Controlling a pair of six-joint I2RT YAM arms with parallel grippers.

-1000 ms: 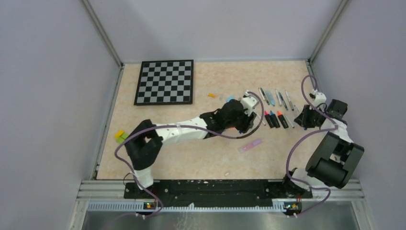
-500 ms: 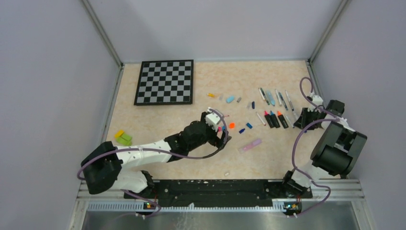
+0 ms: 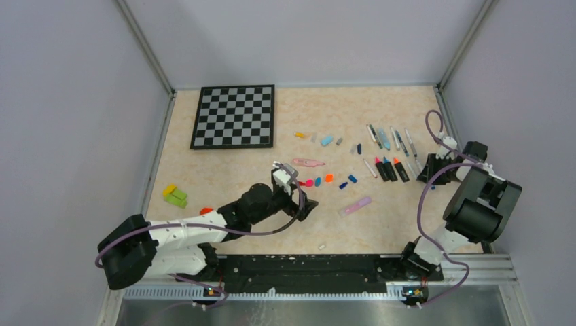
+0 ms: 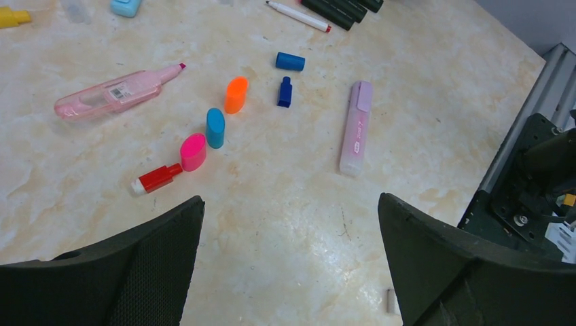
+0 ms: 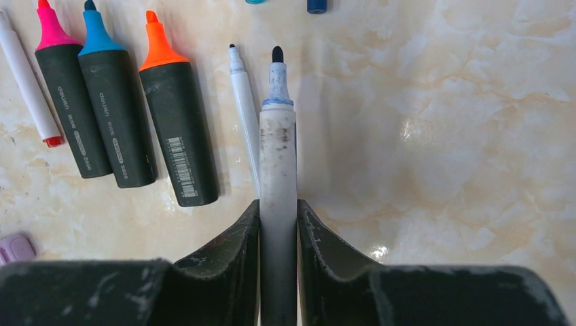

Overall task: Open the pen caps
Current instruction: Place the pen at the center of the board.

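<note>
Left wrist view: the left gripper [image 4: 289, 204], its black, mesh-textured fingers [image 4: 159, 258] spread wide and holding nothing, hangs over a bare stretch of glossy, marble-patterned table [image 4: 292, 272]. Ahead of it lie loose rounded plastic caps: a pink cap [image 4: 193, 151], blue cap [image 4: 215, 128] and orange cap [image 4: 236, 94] in a slanting row, a red cap [image 4: 156, 180] at the row's near end and a dark blue cap [image 4: 290, 62] beyond. A clear pink highlighter [image 4: 112, 94], uncapped, carries a barcode label too small to read. A capped lilac highlighter [image 4: 356, 128] lies apart, toward the metal rail [image 4: 553, 81].

Right wrist view: the right gripper [image 5: 278, 210] is clamped on a scuffed white marker [image 5: 278, 163], its dark tip bare, just beside a thin white pen [image 5: 243, 115]. Three stubby black highlighters [image 5: 109, 136] lie side by side, tips pink, blue and orange. Their white print is illegible, and the orange-tipped one bears a barcode. Bare table spreads to the marker's right.
</note>
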